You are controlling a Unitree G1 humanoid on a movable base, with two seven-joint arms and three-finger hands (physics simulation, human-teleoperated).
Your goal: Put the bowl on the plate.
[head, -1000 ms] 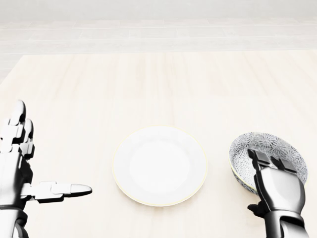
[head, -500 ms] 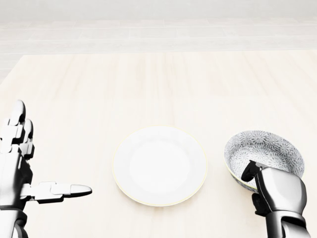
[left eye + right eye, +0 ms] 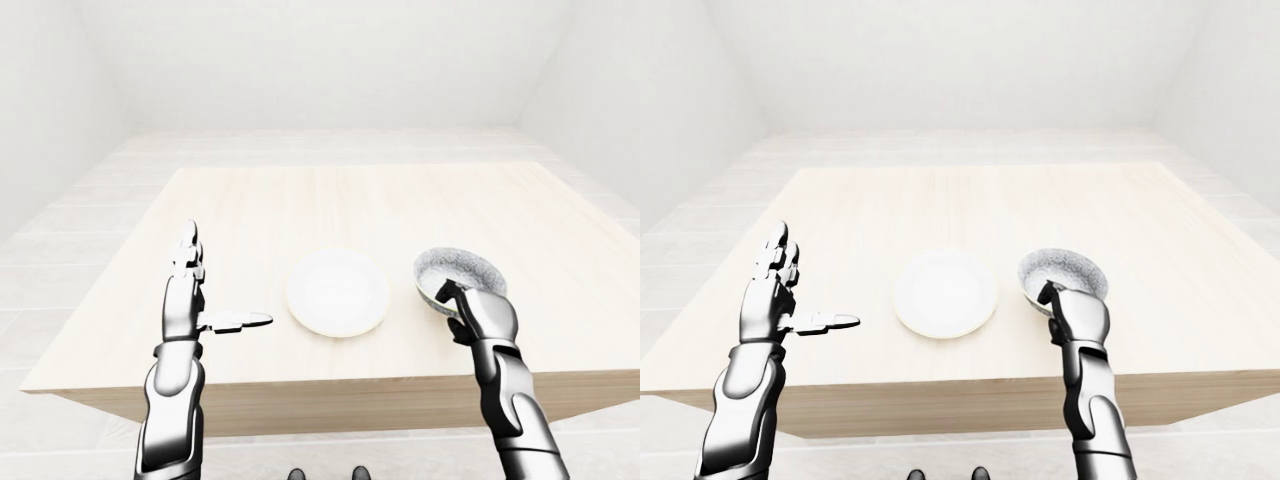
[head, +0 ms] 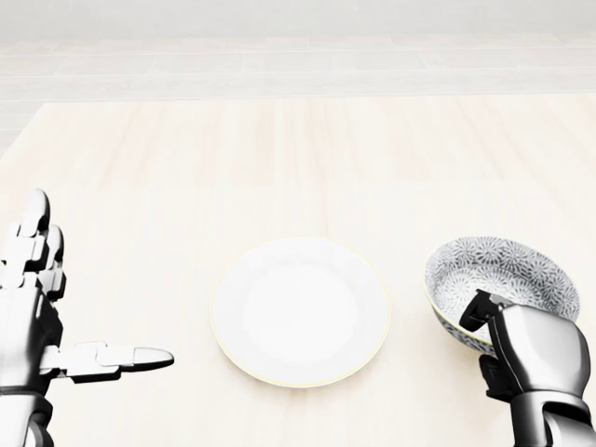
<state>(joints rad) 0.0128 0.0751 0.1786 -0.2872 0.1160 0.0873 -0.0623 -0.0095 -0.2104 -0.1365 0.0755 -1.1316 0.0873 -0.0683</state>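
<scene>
Porcelain, by its look: your patterned bowl [image 4: 507,270] is just right of the white plate [image 4: 300,310] on the bench [image 4: 279,158]; rigid, glossy, breakable; your right hand [image 4: 535,358] pinches its near rim, fingers [image 4: 480,309] hooked inside; grip firmly there, lift level; left hand [image 4: 33,317] spread wide, empty.

— The left?
— The left hand [image 4: 33,312], at the head view's left edge, stands spread: fingers upright, thumb stretched level toward the right.
— And the right?
— The right hand [image 4: 533,358], at lower right, is curled, fingers hooked over the rim of the bowl [image 4: 503,270], thumb beneath, forearm rising from below.
</scene>
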